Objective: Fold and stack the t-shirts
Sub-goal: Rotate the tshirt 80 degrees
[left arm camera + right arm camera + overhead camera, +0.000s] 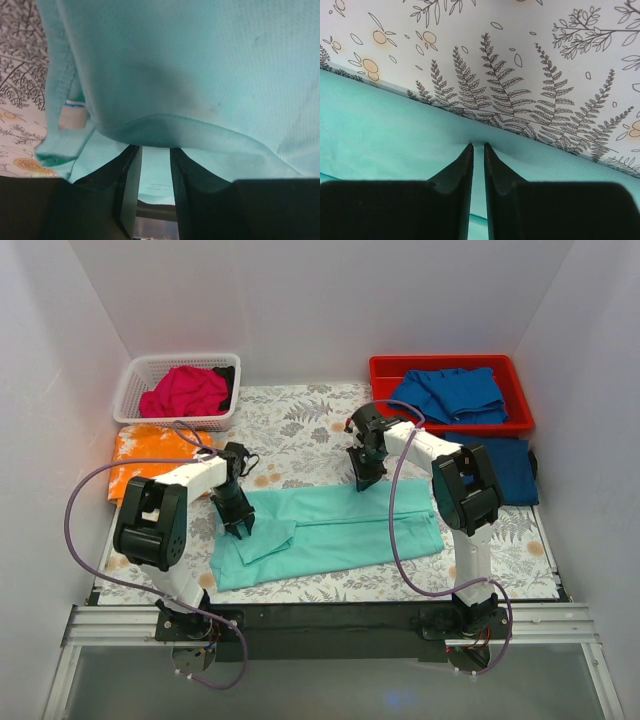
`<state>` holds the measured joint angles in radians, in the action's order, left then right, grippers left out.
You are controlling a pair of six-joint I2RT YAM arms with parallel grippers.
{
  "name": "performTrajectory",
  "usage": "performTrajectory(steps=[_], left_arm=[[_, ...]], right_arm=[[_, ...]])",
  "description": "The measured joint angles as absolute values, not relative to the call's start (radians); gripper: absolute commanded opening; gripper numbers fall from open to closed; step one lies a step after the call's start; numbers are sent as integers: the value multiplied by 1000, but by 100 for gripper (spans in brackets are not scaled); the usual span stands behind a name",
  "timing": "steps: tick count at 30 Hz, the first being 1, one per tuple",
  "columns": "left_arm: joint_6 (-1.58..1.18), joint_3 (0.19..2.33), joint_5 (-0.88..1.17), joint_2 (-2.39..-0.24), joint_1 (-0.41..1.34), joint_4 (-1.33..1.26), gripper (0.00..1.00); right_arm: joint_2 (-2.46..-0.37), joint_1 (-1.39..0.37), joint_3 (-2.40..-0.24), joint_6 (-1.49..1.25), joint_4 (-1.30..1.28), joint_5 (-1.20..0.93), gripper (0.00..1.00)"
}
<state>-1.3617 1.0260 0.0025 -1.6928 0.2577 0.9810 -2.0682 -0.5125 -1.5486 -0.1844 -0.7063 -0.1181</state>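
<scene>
Teal shirt (340,530): long axis left–right. Left end effector (242,528) is closing at its left end. Right end effector (362,482), nearly closed, meets its far hem; hold unclear.

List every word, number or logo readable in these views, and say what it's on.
None can be read.
The white neck label in the mint-teal t-shirt shows only a teal stripe; any print is too blurred.
The printed sheet bears ferns and flowers, no lettering.
</scene>
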Motion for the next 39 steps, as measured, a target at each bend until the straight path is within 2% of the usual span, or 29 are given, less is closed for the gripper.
performTrajectory(steps=[5,11,16,22,27,31,39], left_arm=[[-1349,1084,23,-1781,252,1000,24],[-1311,1276,52,-1943,249,1088,23],[-1277,1549,50,-2118,245,1153,22],[-1231,1975,3,-2344,237,1172,23],[-1173,2305,-11,-2523,216,1099,26],[-1124,2334,8,-2551,205,942,28],[-1076,2206,90,-2535,194,557,29]], right_arm=[[-2059,-511,-1549,-184,-707,-82,19],[-2000,-504,-1549,-184,-708,-31,20],[-1960,-497,-1575,-184,-707,10,20],[-1953,-492,-1581,-185,-708,33,20],[-1951,-491,-1581,-181,-708,48,22],[-1922,-491,-1550,-173,-704,50,22],[-1762,-491,-1307,-170,-707,34,23]])
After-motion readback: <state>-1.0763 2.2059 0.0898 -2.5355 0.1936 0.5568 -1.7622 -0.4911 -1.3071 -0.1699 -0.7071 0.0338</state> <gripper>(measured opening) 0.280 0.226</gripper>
